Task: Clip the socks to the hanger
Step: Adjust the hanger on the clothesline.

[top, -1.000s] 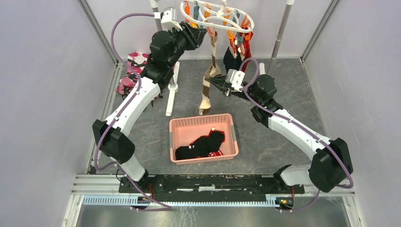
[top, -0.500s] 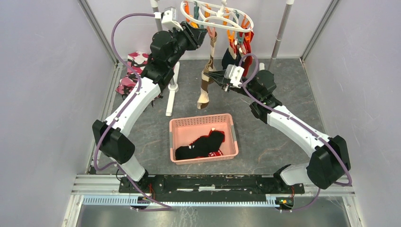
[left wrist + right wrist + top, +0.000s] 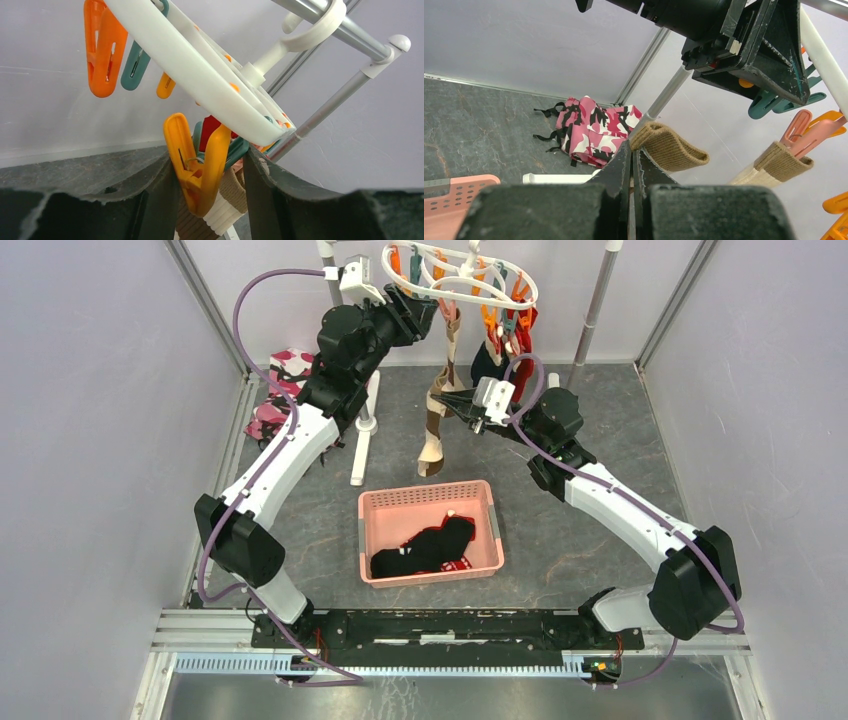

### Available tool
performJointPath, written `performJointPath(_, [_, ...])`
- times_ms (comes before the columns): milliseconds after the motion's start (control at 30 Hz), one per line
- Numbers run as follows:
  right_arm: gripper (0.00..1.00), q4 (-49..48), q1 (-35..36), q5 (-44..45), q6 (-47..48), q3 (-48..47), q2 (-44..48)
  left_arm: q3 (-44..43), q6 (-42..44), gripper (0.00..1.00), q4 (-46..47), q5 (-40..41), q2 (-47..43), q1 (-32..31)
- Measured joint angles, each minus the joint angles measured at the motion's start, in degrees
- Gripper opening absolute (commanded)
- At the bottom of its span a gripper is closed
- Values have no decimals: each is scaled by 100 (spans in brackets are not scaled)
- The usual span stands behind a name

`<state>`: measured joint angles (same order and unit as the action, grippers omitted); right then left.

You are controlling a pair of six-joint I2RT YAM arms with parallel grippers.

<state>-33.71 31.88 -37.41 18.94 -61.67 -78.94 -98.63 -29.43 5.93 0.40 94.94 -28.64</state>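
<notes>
The right gripper [image 3: 450,400] has risen, lifting the beige sock [image 3: 437,405] it pinches shut. Nearest, black socks [image 3: 425,545] lie in the pink basket [image 3: 365,530]. Farthest, the left gripper [image 3: 207,155] straddles an orange clip [image 3: 197,170] on the hanger [image 3: 200,70], jaws apart. It seems best to keep the cuff taut until that clip bites fully.

White arm links [image 3: 290,450], black joints [image 3: 238,537], purple cables [image 3: 240,310], white cameras [image 3: 357,280], black pincer fingers [image 3: 125,192]
</notes>
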Motion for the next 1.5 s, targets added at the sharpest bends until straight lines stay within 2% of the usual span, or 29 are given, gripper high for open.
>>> performJointPath(1067, [0,44,0,0,44,-2,0,-120,365,58,50,120,0,-81])
performJointPath(1200, [0,44,0,0,46,-2,0,-142,372,53,31,151,0,-101])
performJointPath(1367, [0,46,0,2,50,-2,0,-188,407,35,15,214,0,-116])
performJointPath(1500, [0,46,0,7,68,-2,0,-192,431,30,15,238,0,-151])
